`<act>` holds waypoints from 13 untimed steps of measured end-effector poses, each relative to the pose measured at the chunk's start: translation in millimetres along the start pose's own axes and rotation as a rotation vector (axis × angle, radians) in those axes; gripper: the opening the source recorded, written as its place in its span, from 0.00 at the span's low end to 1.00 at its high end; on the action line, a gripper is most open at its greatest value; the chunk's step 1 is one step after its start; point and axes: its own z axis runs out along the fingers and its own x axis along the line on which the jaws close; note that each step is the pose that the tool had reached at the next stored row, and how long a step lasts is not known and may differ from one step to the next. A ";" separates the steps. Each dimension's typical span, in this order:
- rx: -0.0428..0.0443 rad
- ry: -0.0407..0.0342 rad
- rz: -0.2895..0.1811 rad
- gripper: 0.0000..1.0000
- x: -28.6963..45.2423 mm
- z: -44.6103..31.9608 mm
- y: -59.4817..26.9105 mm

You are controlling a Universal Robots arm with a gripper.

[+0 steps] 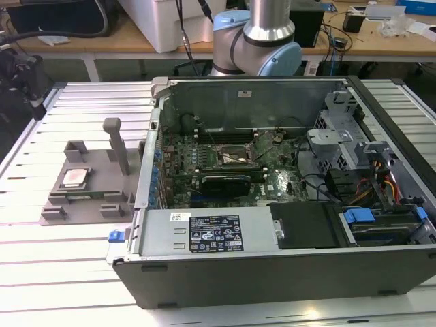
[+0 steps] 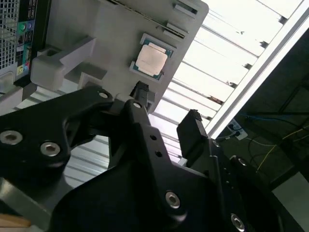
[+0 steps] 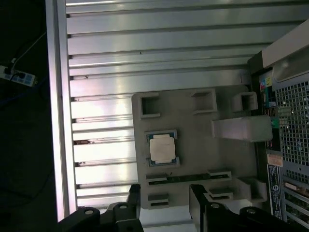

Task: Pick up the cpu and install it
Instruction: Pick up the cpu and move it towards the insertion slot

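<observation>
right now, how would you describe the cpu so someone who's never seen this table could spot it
Start at the open computer case on the slatted metal table; the flat grey plastic tray lies beside it on the exterior view's left. The cpu is the small square chip seated in that tray, the only shiny silvery piece on its dull grey surface.

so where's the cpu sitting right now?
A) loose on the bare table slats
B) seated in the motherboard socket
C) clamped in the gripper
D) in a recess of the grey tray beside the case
D: the cpu lies flat in a recess of the grey tray, to the exterior view's left of the computer case. In the first wrist view the gripper is open, apart from it and holding nothing.
</observation>
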 end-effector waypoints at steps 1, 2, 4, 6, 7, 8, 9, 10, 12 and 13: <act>0.0000 0.0000 0.000 0.53 0.0 0.0 0.0; 0.0000 0.0000 0.000 0.60 0.0 0.0 0.0; 0.0448 -0.0027 -0.001 0.60 -0.4 0.3 1.7; 0.0583 -0.0033 -0.005 0.60 -5.9 8.7 10.1; 0.0582 -0.0034 -0.008 0.60 -6.6 10.6 11.0; 0.0576 -0.0034 -0.023 0.60 -7.0 14.1 11.5; 0.0571 -0.0027 -0.051 0.60 -6.9 17.6 11.6; 0.0565 -0.0023 -0.074 0.60 -6.8 22.8 12.0; 0.0564 -0.0023 -0.075 0.60 -6.5 32.3 11.9; 0.0565 -0.0022 -0.075 0.60 -6.4 34.2 11.8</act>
